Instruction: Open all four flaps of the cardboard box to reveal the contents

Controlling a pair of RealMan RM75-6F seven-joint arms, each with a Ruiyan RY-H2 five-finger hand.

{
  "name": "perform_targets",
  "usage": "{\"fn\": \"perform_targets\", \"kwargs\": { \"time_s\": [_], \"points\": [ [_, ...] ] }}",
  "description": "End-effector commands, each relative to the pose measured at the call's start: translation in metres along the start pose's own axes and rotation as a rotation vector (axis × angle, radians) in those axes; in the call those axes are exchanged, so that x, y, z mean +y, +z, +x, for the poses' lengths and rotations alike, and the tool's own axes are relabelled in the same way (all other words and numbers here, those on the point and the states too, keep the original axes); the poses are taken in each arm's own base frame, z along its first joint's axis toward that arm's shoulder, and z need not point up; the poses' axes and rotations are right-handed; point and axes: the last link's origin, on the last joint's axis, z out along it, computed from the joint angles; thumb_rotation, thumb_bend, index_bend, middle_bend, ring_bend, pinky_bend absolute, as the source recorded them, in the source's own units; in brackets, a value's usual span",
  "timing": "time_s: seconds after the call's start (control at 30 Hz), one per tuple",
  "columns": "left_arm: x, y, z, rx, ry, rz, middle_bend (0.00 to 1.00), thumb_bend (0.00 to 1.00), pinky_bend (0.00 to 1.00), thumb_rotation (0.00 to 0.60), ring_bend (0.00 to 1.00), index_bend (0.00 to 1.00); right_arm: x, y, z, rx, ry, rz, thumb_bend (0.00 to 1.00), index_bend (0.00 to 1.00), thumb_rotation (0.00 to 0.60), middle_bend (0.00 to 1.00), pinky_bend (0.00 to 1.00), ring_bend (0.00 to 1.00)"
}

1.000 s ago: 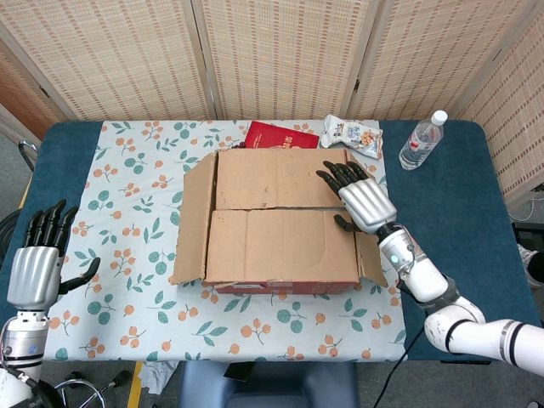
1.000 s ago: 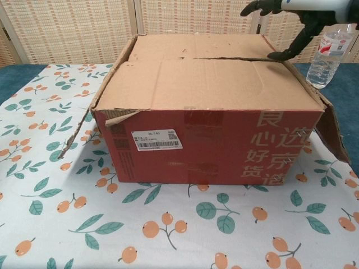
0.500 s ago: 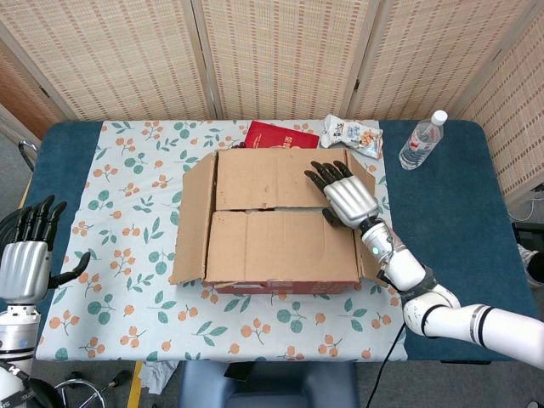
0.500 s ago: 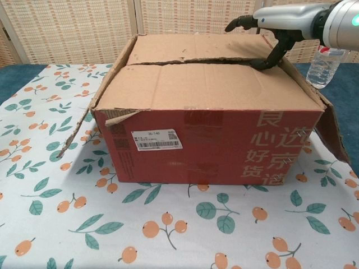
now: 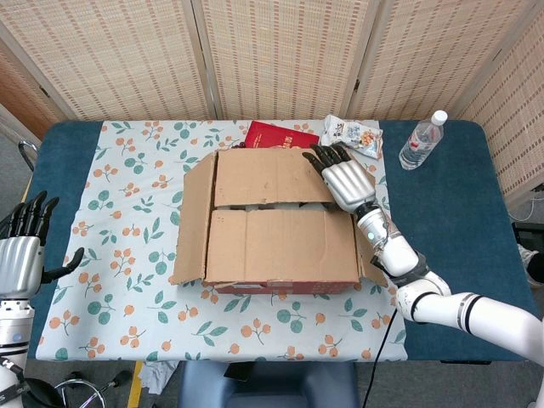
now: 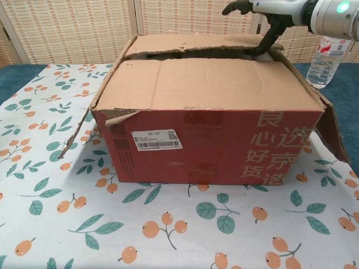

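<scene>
The far flap (image 5: 268, 177) has lifted off the cardboard box (image 5: 272, 223), held up by the right hand (image 5: 342, 180); left hand (image 5: 24, 253) hangs spread, empty.

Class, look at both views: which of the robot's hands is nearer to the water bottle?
The right. The right hand is on the cardboard box's far flap, a short way from the water bottle. The left hand hangs off the table's opposite end.
</scene>
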Motion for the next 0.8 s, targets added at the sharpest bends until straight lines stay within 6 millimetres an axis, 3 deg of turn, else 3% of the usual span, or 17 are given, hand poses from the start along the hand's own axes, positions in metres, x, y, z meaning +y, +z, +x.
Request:
{"fn": "perform_targets", "kwargs": {
  "time_s": [0.03,0.47,0.53,0.8],
  "points": [
    [-0.004,0.003,0.001,-0.001,-0.002,0.006,0.00,0.35,0.01,0.498,0.00,0.00,0.002,0.003,0.018,0.050,0.048,0.008,0.42,0.00,0.600,0.00,0.00,0.00],
    [-0.014,0.020,0.006,-0.005,-0.027,0.023,0.00,0.35,0.01,0.493,0.00,0.00,0.007,0.027,0.056,0.154,0.117,-0.007,0.42,0.00,0.600,0.00,0.00,0.00],
    [-0.019,0.026,0.008,-0.009,-0.021,0.033,0.00,0.35,0.01,0.498,0.00,0.00,0.010,0.045,0.068,0.175,0.129,-0.032,0.42,0.00,0.600,0.00,0.00,0.00],
    [-0.034,0.040,0.013,-0.020,-0.029,0.066,0.00,0.35,0.01,0.496,0.00,0.00,0.016,0.096,0.078,0.173,0.146,-0.094,0.42,0.00,0.600,0.00,0.00,0.00]
  ]
}}
